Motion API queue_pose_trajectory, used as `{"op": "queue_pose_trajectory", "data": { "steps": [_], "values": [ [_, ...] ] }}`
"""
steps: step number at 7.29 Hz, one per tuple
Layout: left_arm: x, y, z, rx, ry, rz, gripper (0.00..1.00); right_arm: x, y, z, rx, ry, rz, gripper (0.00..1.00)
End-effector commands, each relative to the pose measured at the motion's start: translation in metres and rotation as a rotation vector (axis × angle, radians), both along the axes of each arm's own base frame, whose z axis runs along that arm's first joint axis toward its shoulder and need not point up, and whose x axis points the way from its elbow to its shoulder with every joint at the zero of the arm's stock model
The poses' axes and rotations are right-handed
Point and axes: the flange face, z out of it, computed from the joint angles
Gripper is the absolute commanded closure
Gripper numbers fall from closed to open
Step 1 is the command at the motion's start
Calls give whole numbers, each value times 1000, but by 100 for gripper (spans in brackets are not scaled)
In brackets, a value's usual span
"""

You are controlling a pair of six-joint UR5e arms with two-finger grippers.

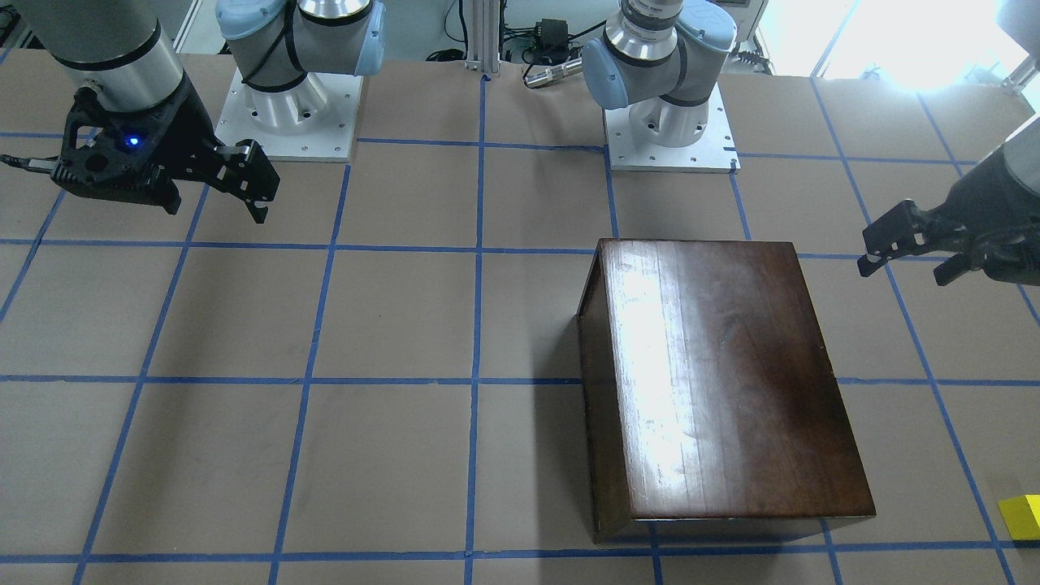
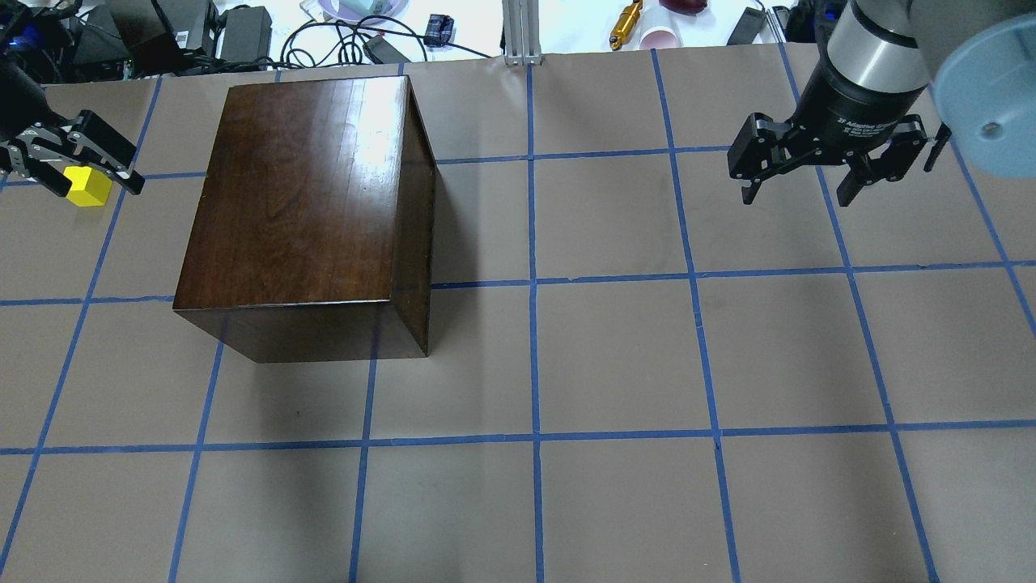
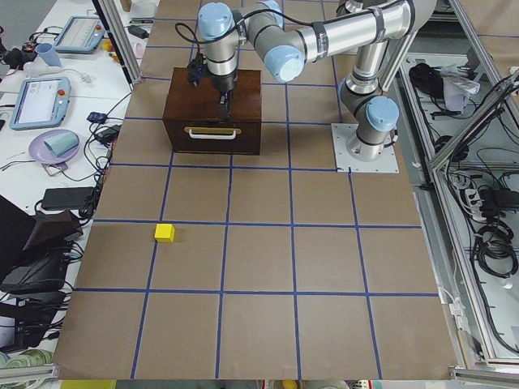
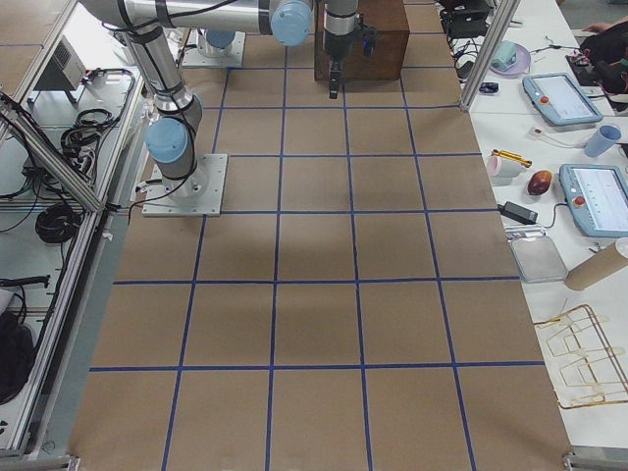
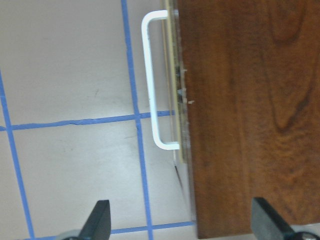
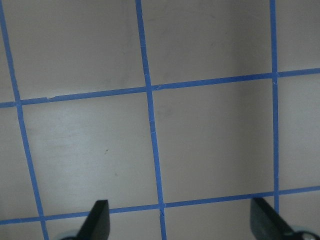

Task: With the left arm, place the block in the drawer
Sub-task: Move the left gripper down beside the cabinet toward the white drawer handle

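Note:
The yellow block [image 3: 165, 232] lies on the brown paper table, apart from the cabinet; it also shows in the overhead view [image 2: 87, 188] and at the front view's right edge [image 1: 1022, 516]. The dark brown cabinet [image 2: 307, 194] has its drawer shut, front panel and white handle [image 3: 212, 130] facing the table's left end. My left gripper [image 2: 101, 191] is open and empty, raised above the table by the cabinet's handle side; its wrist view shows the handle [image 5: 152, 80] and cabinet top below it. My right gripper [image 2: 794, 199] is open and empty, raised over bare table.
Blue tape lines grid the table. The two arm bases [image 1: 288, 114] [image 1: 670, 122] stand on the robot's side. Cables, tablets and small items lie on benches beyond the table edges [image 3: 49, 89].

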Motion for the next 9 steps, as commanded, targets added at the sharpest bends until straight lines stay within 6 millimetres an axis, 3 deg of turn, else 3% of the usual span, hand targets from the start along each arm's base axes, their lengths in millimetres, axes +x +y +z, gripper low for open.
{"op": "queue_pose_trajectory", "data": {
  "steps": [1, 2, 6, 9],
  "values": [
    [40, -21, -30, -9, 27, 10, 0, 0, 0, -1, 2, 0, 0, 0],
    [48, -33, -48, -23, 110, 25, 0, 0, 0, 0, 0, 1, 0, 0],
    [73, -43, -103, -8, 273, 51, 0, 0, 0, 0, 0, -1, 0, 0],
    [70, -46, -133, 10, 354, 75, 0, 0, 0, 0, 0, -1, 0, 0]
  ]
}}
